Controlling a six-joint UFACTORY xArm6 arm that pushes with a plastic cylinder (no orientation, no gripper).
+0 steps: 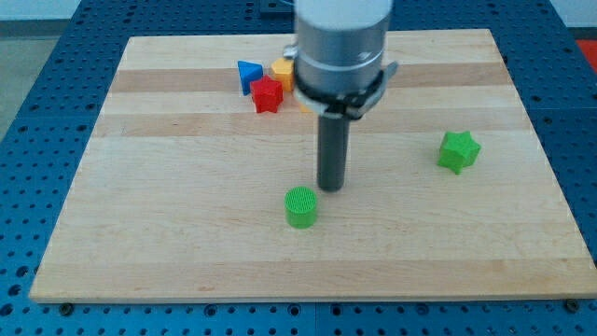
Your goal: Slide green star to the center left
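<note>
Green star [459, 151], one, sits near the table's [168, 243] right edge; one green cylinder [301, 207] lies just beside the tip [330, 189]. Jaws: none, a bare rod.

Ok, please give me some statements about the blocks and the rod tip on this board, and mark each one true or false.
1. The green star lies at the view's right side of the board. True.
2. My tip is touching the green star. False: the tip stands near the board's middle, far to the view's left of the star.
3. The green cylinder sits just below and to the view's left of the tip. True.
4. The red star is alone at the view's bottom. False: it is near the view's top, in a cluster with the blue block and the yellow block.
5. The green star has already reached the center left. False: it is still at the view's right.
</note>
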